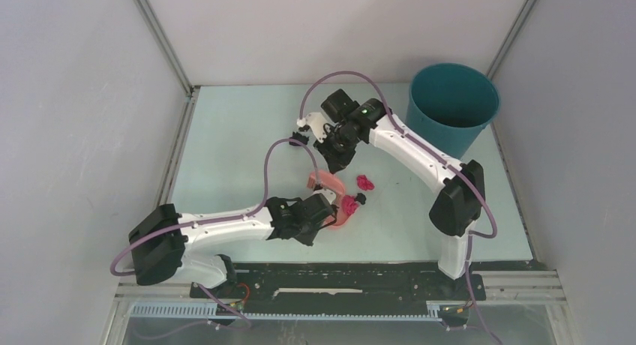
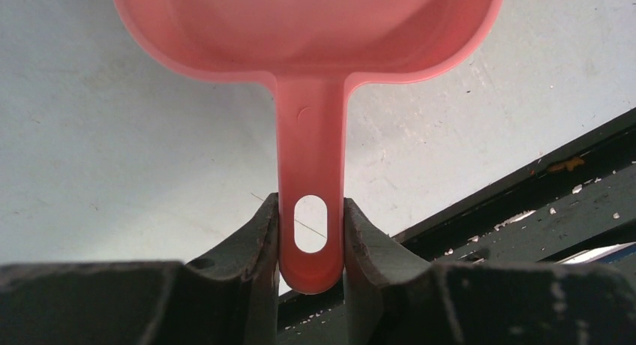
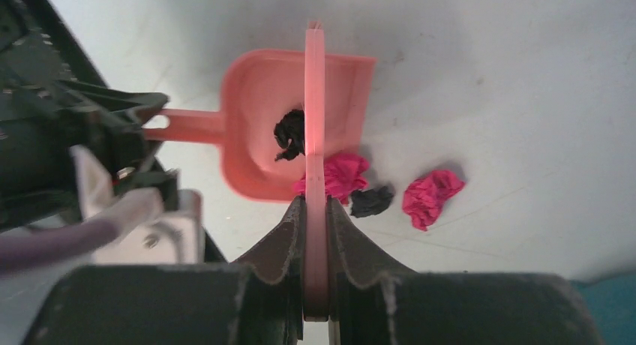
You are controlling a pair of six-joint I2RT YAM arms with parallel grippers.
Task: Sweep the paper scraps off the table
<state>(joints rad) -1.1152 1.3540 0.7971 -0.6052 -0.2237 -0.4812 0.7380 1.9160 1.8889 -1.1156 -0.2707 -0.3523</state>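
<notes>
My left gripper [image 2: 311, 236] is shut on the handle of the pink dustpan [image 2: 311, 30], which rests on the pale table [image 2: 112, 150]. Over the pan, my right gripper [image 3: 316, 210] is shut on the pink hand brush [image 3: 315, 97], seen edge-on. One black paper scrap [image 3: 289, 133] lies inside the dustpan [image 3: 255, 120]. A magenta scrap [image 3: 341, 174] sits at the pan's mouth, with a black scrap [image 3: 373, 201] and another magenta scrap [image 3: 431, 197] just outside it. From above, the magenta scraps [image 1: 366, 182] lie right of the dustpan [image 1: 335, 187].
A teal round bin [image 1: 450, 109] stands at the back right of the table [image 1: 240, 142]. A black rail [image 1: 337, 274] runs along the near edge, close behind the left gripper. Grey walls close in the left, back and right sides.
</notes>
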